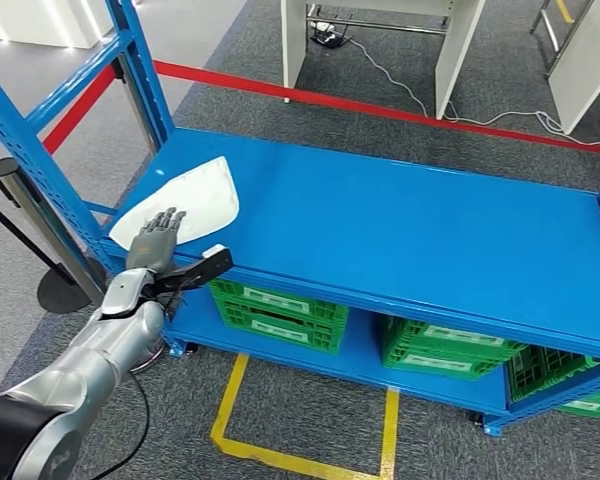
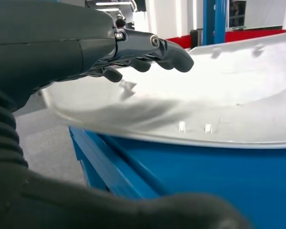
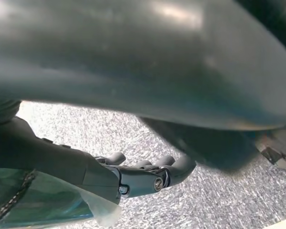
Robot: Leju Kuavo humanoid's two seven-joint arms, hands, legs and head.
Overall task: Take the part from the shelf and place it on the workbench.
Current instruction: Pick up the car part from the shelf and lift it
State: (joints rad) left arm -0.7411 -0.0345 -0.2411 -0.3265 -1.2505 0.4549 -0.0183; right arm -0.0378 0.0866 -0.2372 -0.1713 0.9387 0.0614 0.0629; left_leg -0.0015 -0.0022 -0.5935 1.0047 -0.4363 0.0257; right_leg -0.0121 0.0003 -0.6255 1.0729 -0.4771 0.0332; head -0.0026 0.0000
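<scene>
One white part [image 1: 185, 203] lies on our blue shelf [image 1: 403, 230]; our left hand [image 1: 155, 243] hovers over its edge, fingers spread, holding nothing; our right hand [image 3: 141, 174] hangs empty, fingers loosely extended.

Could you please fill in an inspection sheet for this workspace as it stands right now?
Surface: blue shelf, top level bare apart from the part.
Job's things: white part lies at the shelf's left end, overhanging the front edge.
Clutter: green crates on the lower level.
Hands: left hand open, fingers extended above the part's near edge, thumb below; contact unclear. Right hand hangs over grey carpet, fingers loosely curled, holding nothing.
Cables: white cable on the floor behind the shelf.
Surroundings: red barrier tape, yellow floor marking, white furniture legs.
</scene>
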